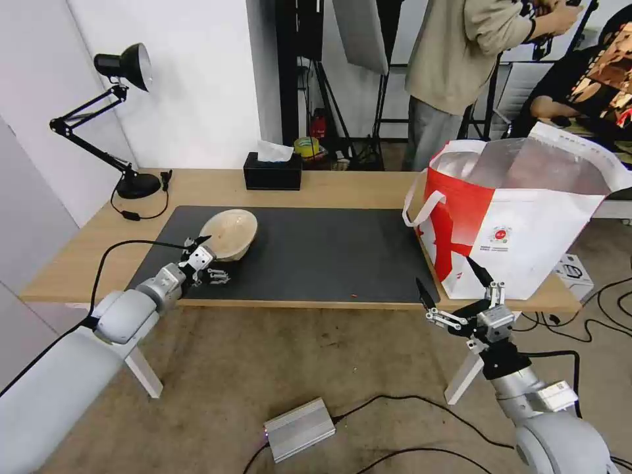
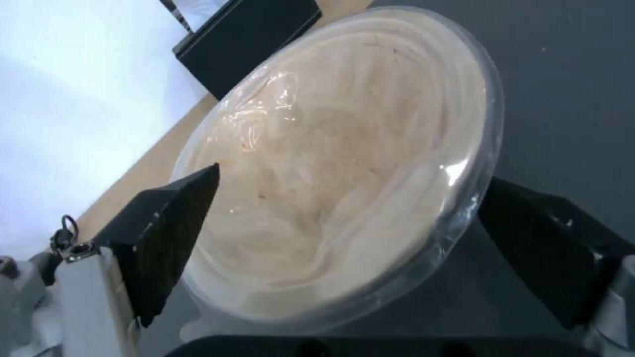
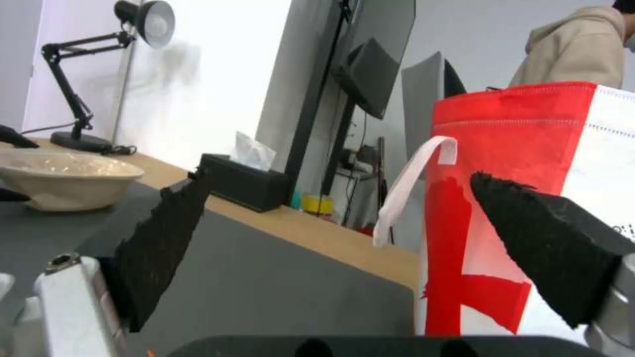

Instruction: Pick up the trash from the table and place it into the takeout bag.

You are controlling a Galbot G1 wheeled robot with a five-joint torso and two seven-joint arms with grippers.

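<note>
Head view: the left gripper (image 1: 199,258) reaches the beige bowl (image 1: 230,234) on the mat (image 1: 316,257) at nine o'clock; the right gripper (image 1: 454,289) hangs spread and empty near the takeout bag (image 1: 520,230).

Left wrist view: wide-apart fingers (image 2: 172,233) flank the bowl (image 2: 344,163), gripping nothing.

Right wrist view: fingers (image 3: 158,248) gape before the bag (image 3: 529,198).

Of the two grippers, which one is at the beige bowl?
The left gripper: its open fingers straddle the beige bowl on the dark mat. The right gripper hangs open off the table's front edge, near the takeout bag.
</note>
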